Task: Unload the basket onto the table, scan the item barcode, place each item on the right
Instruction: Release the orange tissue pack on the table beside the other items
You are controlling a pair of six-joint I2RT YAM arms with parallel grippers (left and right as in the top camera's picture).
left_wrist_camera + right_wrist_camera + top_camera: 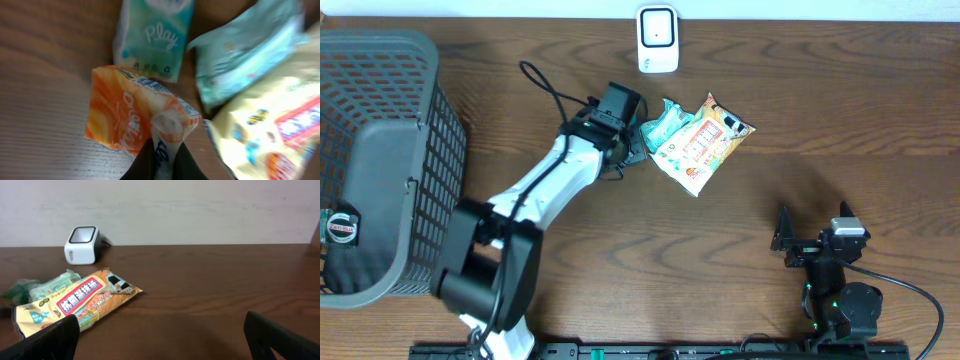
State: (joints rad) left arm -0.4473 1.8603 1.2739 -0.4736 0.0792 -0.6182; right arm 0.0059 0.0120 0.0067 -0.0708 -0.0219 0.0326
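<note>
orange packet (pixel 132 120) is pinched at its white crimped end between the dark fingers (pixel 142 167) of the left gripper (pixel 162 160). the jaws are closed tight on that seam at 6 o'clock of the left wrist view. whether the packet rests on the wood or hangs just off it, i cannot tell. at 12 o'clock from it lies a teal pack (pixel 152 35) printed "play", its lower edge meeting the packet's top edge in this view. at 2 o'clock is a pale green pack (pixel 245 55), and at 4 o'clock a blurred yellow bag (pixel 270 130) with red and blue print.

from overhead, the left gripper (pixel 632 140) sits near the middle of the table (pixel 820 80), at 9 o'clock of the pile, and hides the orange packet. the yellow bag (pixel 702 148) lies slanted, with the pale green pack (pixel 668 120) at its 10 o'clock edge. the white scanner (pixel 658 40) stands at 12 o'clock of the table, apart from the pile. a grey mesh basket (pixel 410 40) fills the 9 o'clock edge.

the right gripper (pixel 786 240) waits at 5 o'clock, well apart from the pile, its jaws spread wide and holding nothing. in its own view the right gripper (pixel 160 325) faces the yellow bag (pixel 75 302) at 9 o'clock and the scanner (pixel 82 245) at 10 o'clock.
</note>
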